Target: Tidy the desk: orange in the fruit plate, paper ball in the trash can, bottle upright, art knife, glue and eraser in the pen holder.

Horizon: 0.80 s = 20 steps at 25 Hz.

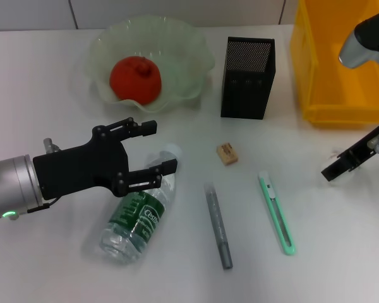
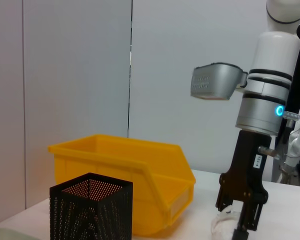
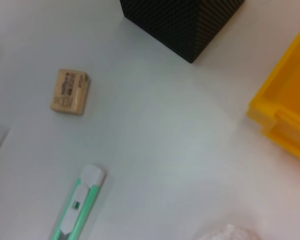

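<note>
A clear bottle (image 1: 138,214) with a green label lies on its side on the white desk. My left gripper (image 1: 166,146) is open, its jaws over the bottle's neck end. The orange (image 1: 136,79) sits in the pale green fruit plate (image 1: 199,60). The tan eraser (image 1: 227,153) (image 3: 70,91), grey glue stick (image 1: 218,224) and green art knife (image 1: 276,213) (image 3: 79,210) lie in front of the black mesh pen holder (image 1: 247,79) (image 2: 90,210). My right gripper (image 1: 340,165) (image 2: 238,217) hangs just over the white paper ball (image 2: 221,223) (image 3: 230,233) at the right.
A yellow bin (image 1: 335,63) (image 2: 135,170) stands at the back right, beside the pen holder. A grey wall rises behind the desk.
</note>
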Tool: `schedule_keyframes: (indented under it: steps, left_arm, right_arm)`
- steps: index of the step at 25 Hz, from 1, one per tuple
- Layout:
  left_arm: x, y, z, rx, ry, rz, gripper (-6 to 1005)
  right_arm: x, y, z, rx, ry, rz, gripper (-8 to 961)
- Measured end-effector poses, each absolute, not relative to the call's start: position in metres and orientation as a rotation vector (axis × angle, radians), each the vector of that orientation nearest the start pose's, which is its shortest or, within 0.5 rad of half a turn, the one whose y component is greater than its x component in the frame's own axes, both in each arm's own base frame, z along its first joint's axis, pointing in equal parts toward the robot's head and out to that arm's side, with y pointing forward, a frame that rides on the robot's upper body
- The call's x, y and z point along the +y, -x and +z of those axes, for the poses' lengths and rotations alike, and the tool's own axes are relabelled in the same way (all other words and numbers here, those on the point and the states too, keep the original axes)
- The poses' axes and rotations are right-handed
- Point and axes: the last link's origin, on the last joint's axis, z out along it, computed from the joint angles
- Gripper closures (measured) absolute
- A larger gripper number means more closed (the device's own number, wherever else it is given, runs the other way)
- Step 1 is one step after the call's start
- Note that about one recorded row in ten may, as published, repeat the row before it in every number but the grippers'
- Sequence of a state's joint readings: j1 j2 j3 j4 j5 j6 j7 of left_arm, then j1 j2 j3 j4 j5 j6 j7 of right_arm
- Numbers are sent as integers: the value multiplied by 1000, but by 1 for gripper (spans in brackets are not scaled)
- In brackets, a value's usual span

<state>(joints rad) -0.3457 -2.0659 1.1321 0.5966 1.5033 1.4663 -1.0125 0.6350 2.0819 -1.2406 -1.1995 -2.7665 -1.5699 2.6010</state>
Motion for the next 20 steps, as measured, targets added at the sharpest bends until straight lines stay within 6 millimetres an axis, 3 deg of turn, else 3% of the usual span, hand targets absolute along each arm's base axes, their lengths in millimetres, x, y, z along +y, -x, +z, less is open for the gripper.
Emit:
schedule_keyframes:
  steps: [3, 7, 8, 9, 10, 11, 12, 14, 15, 18, 20]
  left_arm:
    - [290, 268, -31, -306, 2662, -841, 199]
    - [291, 268, -31, -307, 2657, -833, 199]
    - [291, 268, -31, -307, 2657, -833, 199]
    - [291, 268, -31, -307, 2656, -834, 199]
    - [291, 268, -31, -306, 2657, -835, 199]
    - [291, 268, -31, -306, 2657, -835, 199]
    - [291, 268, -31, -303, 2658, -837, 199]
    - [292, 266, -31, -298, 2661, -841, 199]
    - [292, 266, -30, -296, 2660, -844, 199]
    - [293, 265, -30, -289, 2659, -848, 199]
    - [295, 263, -30, -282, 2661, -851, 199]
  right_arm:
    - [361, -227, 17, 1171, 2396, -615, 222]
    - [360, -222, 28, 1158, 2389, -577, 378]
    - [360, -222, 28, 1158, 2389, -577, 378]
    - [360, -218, 37, 1145, 2374, -543, 378]
    - [361, -207, 58, 1118, 2339, -470, 378]
    - [361, -207, 58, 1118, 2339, -470, 378]
    - [362, -197, 84, 1090, 2280, -380, 378]
    - [363, -194, 94, 1080, 2254, -347, 377]
    - [367, -189, 116, 1051, 2187, -264, 377]
    - [378, -185, 134, 980, 2103, -160, 377]
    - [389, -188, 134, 955, 2070, -113, 377]
